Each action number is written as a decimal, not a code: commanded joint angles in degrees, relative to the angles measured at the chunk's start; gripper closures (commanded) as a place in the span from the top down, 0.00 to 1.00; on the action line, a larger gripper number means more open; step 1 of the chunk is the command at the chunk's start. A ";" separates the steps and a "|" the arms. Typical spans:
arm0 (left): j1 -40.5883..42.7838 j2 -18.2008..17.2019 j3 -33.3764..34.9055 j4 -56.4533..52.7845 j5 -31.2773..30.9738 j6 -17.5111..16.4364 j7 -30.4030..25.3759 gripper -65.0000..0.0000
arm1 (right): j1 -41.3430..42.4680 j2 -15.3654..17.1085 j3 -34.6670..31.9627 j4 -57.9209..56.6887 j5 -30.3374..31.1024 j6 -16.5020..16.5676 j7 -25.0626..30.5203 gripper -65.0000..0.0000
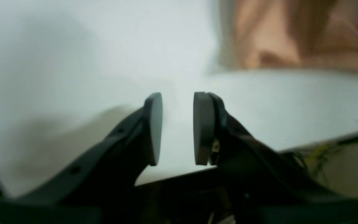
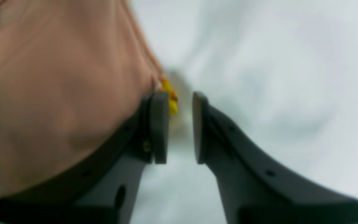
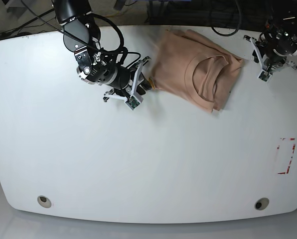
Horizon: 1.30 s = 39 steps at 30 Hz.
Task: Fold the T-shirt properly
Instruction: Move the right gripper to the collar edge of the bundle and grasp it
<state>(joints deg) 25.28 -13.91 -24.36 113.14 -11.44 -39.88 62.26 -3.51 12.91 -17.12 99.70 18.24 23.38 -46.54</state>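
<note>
The peach T-shirt [image 3: 193, 67] lies folded into a compact bundle at the back middle of the white table [image 3: 138, 159], collar facing up. My right gripper [image 3: 144, 83] is at the shirt's left edge. In the right wrist view it is open [image 2: 180, 127]; one finger [image 2: 159, 130] rests against the shirt [image 2: 57, 93] beside a small yellow tag [image 2: 170, 95], and nothing is between the jaws. My left gripper [image 3: 257, 60] is just right of the shirt. In the left wrist view it is open and empty [image 1: 177, 129] above bare table, with the shirt [image 1: 291, 34] blurred beyond.
A red tape rectangle [image 3: 286, 156] marks the table's right side. Two round holes [image 3: 45, 201] [image 3: 261, 203] sit near the front edge. Cables run behind the table's back edge. The table edge [image 1: 322, 143] shows close under my left gripper.
</note>
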 commanded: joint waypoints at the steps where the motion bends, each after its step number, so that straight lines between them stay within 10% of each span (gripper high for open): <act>1: 1.40 -0.37 0.76 1.01 -1.96 -0.12 -1.38 0.24 | 1.00 1.38 0.20 1.97 1.23 0.32 0.96 0.19; 11: -2.46 3.67 6.47 -1.36 0.32 -0.12 -1.38 0.24 | 2.85 1.73 0.11 -0.32 0.62 0.32 1.40 0.46; 39: -37.10 9.74 19.04 -32.22 9.29 -0.12 -1.73 0.24 | -3.13 2.96 -0.06 -2.16 1.23 0.76 5.53 0.38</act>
<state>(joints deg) -10.76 -4.58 -5.45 80.51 -1.89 -39.94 60.23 -6.76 15.86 -17.32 95.29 18.33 23.97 -42.15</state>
